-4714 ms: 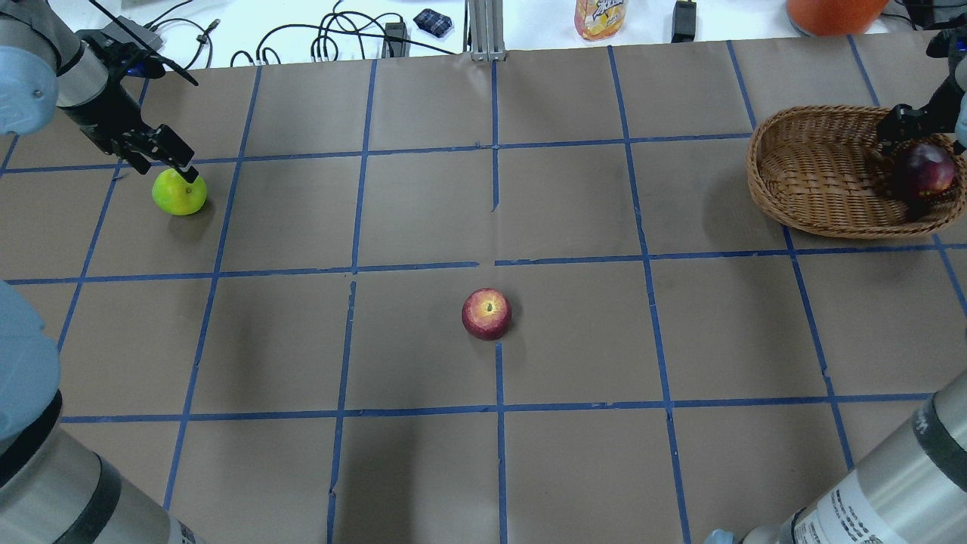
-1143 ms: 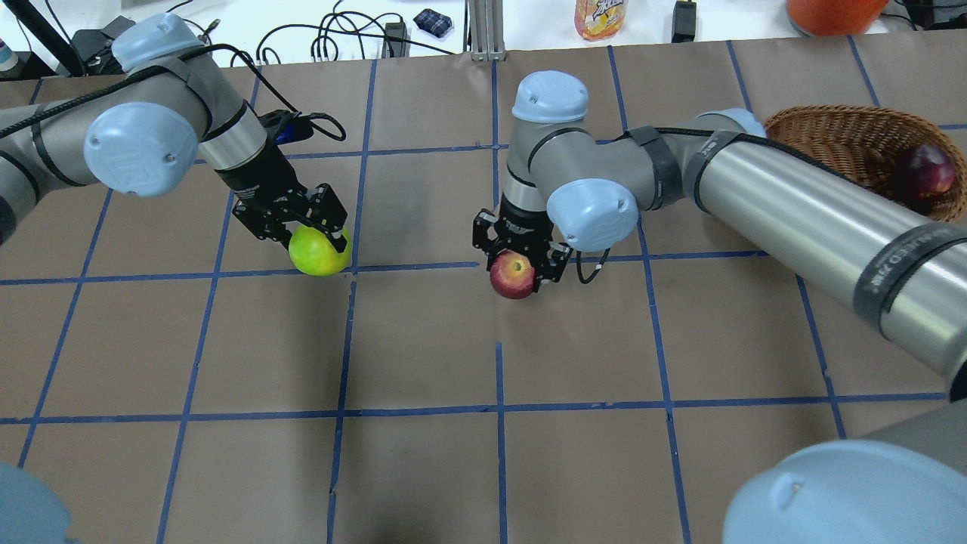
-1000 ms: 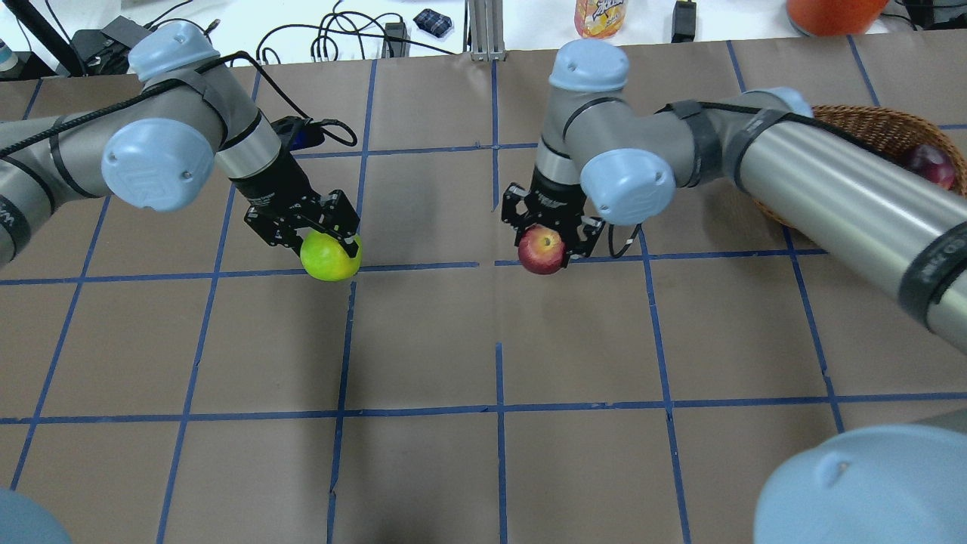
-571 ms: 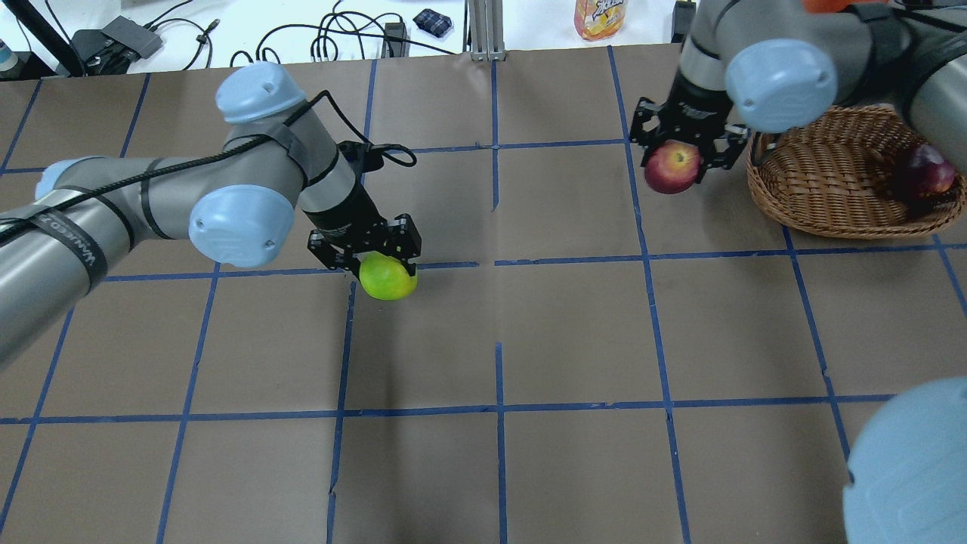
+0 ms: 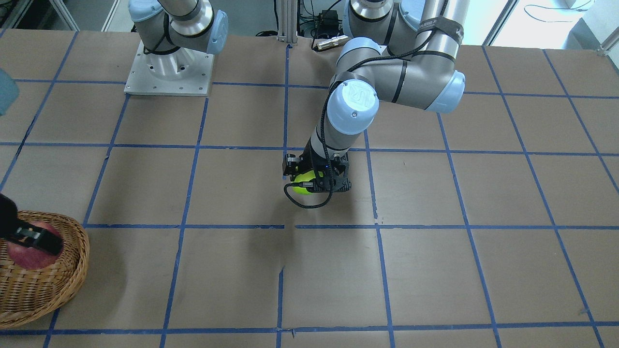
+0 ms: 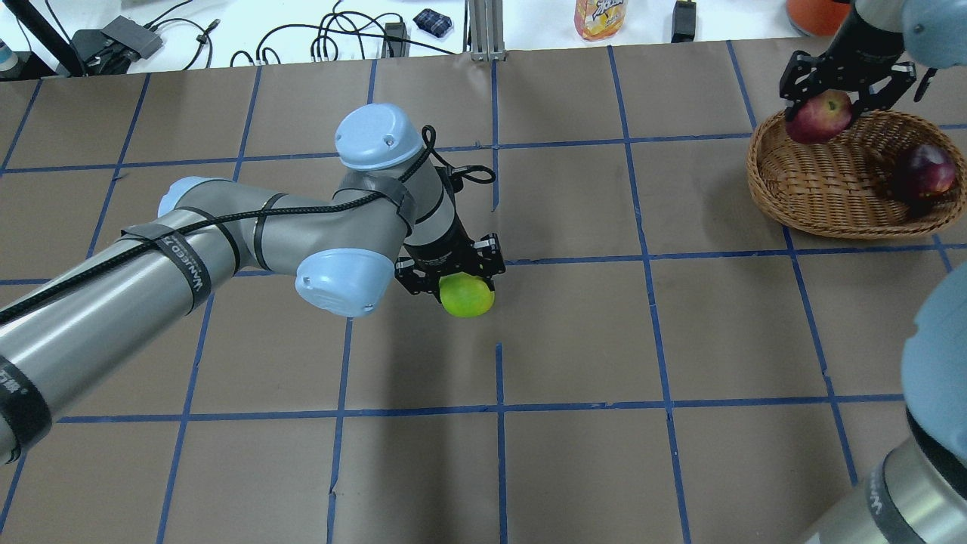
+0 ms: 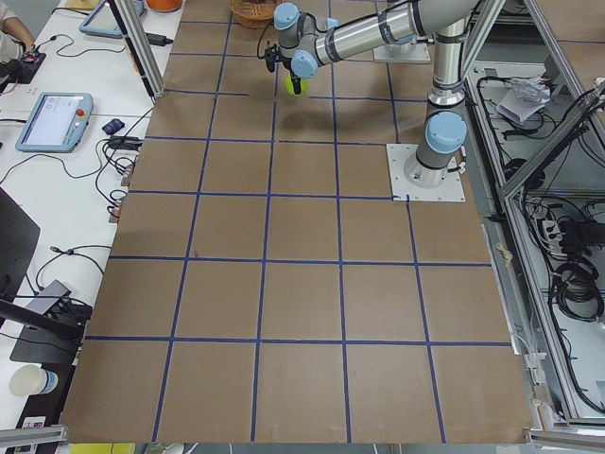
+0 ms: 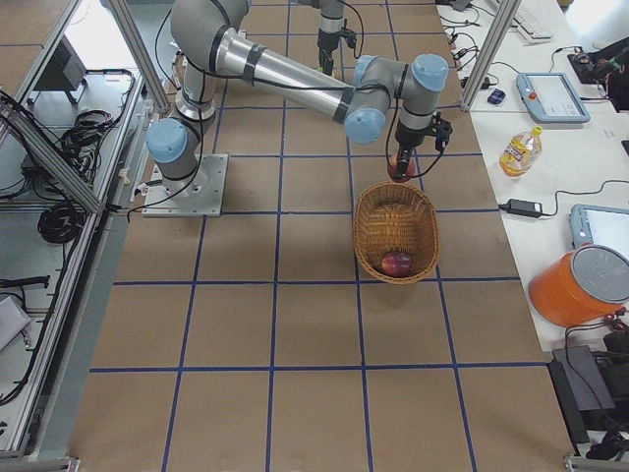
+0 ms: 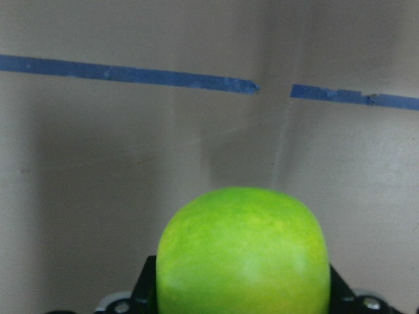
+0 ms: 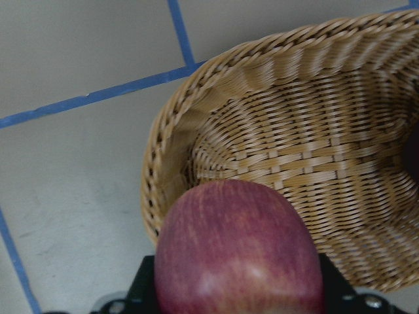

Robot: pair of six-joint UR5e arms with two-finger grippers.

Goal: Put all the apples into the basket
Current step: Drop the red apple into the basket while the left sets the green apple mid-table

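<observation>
My left gripper [image 6: 459, 283] is shut on the yellow-green apple [image 6: 468, 298] and holds it just above the table's middle; the apple fills the left wrist view [image 9: 242, 252]. My right gripper [image 6: 822, 108] is shut on the red apple [image 6: 816, 125] over the far left rim of the wicker basket [image 6: 823, 204]. The right wrist view shows the red apple [image 10: 239, 248] above the basket's rim [image 10: 196, 118]. The dark maroon apple [image 6: 925, 170] lies inside the basket at its right end.
The table is brown paper with a grid of blue tape [image 6: 498, 261]. Beyond its far edge are cables [image 6: 325, 38], a juice bottle [image 6: 600, 17] and an orange bucket [image 6: 831, 11]. My left arm [image 6: 227, 242] stretches across the left half.
My left gripper carried the green apple rightward from the left side to the table's middle. My right gripper lifted the red apple from the centre and carried it to the basket's rim.
</observation>
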